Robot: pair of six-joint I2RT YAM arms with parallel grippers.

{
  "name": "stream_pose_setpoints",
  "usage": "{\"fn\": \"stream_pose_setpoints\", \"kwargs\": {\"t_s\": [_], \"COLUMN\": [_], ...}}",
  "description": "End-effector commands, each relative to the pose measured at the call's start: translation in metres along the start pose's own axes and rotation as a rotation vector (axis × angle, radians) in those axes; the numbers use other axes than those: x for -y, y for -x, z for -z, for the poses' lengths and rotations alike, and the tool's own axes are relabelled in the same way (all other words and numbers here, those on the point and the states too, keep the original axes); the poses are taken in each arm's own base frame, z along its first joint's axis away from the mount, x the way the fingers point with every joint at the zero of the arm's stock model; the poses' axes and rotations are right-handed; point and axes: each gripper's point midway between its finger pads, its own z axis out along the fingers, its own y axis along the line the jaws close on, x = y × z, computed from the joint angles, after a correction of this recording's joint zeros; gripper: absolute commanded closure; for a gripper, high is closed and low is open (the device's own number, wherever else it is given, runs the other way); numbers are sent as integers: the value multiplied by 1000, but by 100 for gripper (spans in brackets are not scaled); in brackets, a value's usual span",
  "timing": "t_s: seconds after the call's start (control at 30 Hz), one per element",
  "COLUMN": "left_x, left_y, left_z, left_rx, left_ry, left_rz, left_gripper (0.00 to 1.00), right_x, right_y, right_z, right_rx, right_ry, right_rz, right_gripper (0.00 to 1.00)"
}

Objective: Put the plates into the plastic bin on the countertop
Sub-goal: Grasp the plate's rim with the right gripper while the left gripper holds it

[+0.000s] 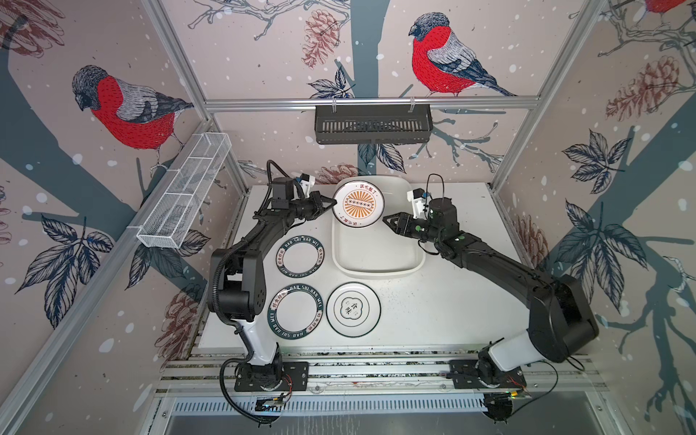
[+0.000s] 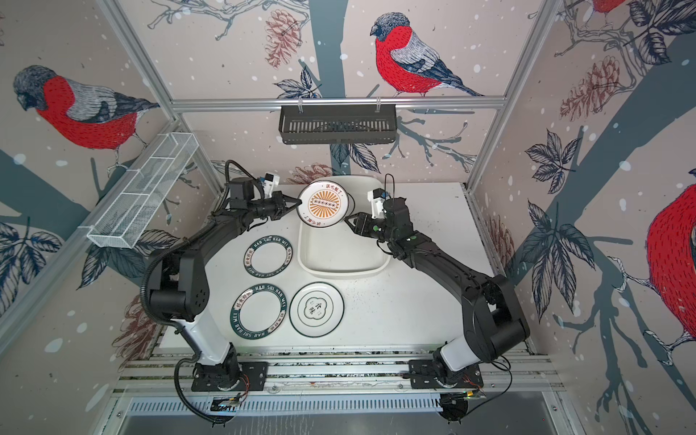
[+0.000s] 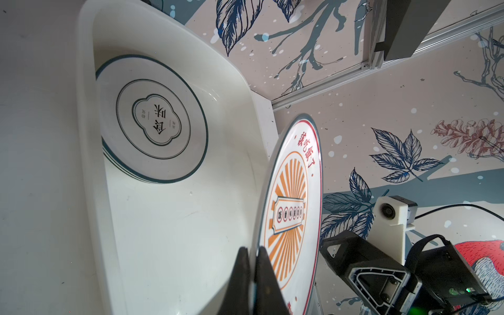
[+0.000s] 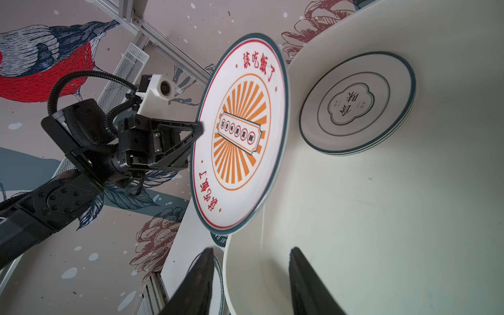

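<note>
The left gripper (image 1: 333,203) pinches the sunburst plate (image 1: 358,203) by its rim, tilted above the far end of the bin (image 1: 376,250). The right gripper (image 1: 386,221) is closing, still empty. Risk: the edge-only pinch may let the plate pivot, slip and strike the stacked plates (image 3: 152,128) below.
</note>
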Motion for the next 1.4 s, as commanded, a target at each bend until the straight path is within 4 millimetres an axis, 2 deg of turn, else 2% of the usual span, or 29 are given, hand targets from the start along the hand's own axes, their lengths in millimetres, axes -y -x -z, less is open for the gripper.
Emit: {"fn": "stream_pose_setpoints", "kwargs": {"t_s": [0.0,0.3,0.8,1.07,1.37], "left_x": [15,21,34,44,49], "left_y": [2,-5,-17,-20,-22], "left_z": [2,2,-1,-2,0], "left_rx": [12,10,-2,-1,5], "left_ry": [-33,-52,-53,-55,-63], "left_rz": [-45,-50,-107,-147,-144], "left_gripper": [100,100,100,100,100], "right_x": [-2,-6,-2,-2,-4], "right_y": [8,12,15,13,13], "right_z": [1,-5,-12,-10,-11], "right_rx": [39,65,74,91,90], "right_ry": [5,62,101,143,167], "right_rz": [23,4,-39,-78,-97], "right_gripper": [54,55,72,75,95]}}
